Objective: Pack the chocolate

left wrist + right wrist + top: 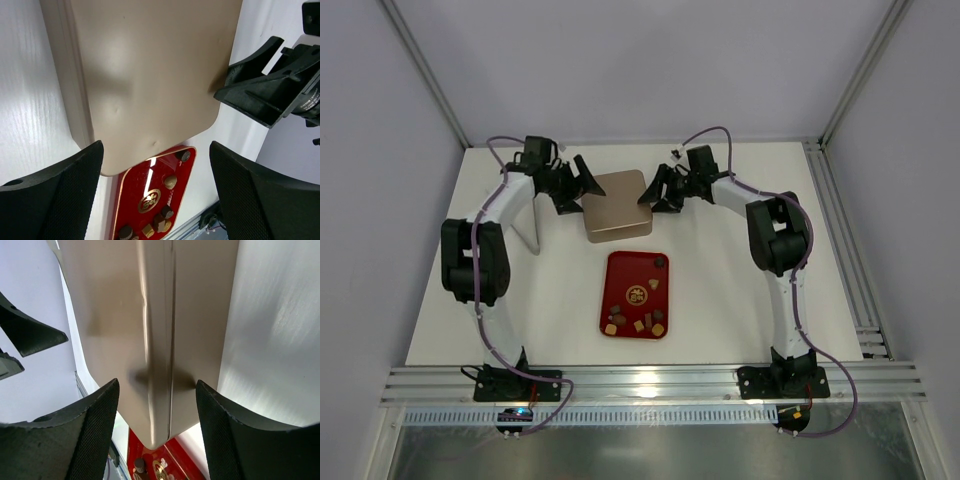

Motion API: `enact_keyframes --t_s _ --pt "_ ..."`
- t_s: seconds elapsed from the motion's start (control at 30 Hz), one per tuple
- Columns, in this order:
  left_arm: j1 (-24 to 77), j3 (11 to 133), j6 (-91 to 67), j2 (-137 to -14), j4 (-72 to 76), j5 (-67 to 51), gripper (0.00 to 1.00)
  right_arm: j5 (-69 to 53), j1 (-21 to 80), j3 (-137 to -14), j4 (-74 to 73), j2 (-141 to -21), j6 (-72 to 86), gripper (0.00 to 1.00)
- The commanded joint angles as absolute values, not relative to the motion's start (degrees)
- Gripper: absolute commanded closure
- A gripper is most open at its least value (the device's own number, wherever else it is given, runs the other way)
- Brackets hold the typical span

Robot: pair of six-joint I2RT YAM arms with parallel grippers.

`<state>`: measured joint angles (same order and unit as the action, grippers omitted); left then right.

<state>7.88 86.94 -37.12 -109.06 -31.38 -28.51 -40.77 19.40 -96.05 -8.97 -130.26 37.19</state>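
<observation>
The chocolate, several small brown and tan candies [638, 323], lies loose on a red tray [620, 270] at the table's middle. It also shows in the left wrist view [170, 181] on the tray [135, 185]. A square golden tin [617, 204] with its lid on sits just behind the tray. My left gripper [578, 188] is open and empty at the tin's left edge, over the tin [150, 75] in its own view [157, 195]. My right gripper [658, 190] is open and empty at the tin's right edge, its own view [157, 440] looking along the tin's side [150, 330].
A thin grey upright panel [532, 228] stands left of the tin, near the left arm. The right gripper's fingers [260, 95] show in the left wrist view beside the tin. A metal rail [650, 385] runs along the table's near edge.
</observation>
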Motion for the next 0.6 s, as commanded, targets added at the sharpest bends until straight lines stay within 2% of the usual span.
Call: enact_keyframes --t_s 0.0,0.37,0.57 --pt "7.91 90.61 -35.25 -111.61 -33.92 -25.58 0.16 -39.73 19.86 -96.33 -9.49 -130.34 35.68 0.36" --pt "8.00 94.04 -32.52 -113.28 -37.70 -16.88 0.16 -38.67 19.95 -96.07 -10.90 -130.08 34.28 0.36" --pt "7.91 96.24 -31.99 -115.84 -38.58 -14.59 0.16 -38.58 19.95 -95.71 -11.51 -129.81 34.01 0.39"
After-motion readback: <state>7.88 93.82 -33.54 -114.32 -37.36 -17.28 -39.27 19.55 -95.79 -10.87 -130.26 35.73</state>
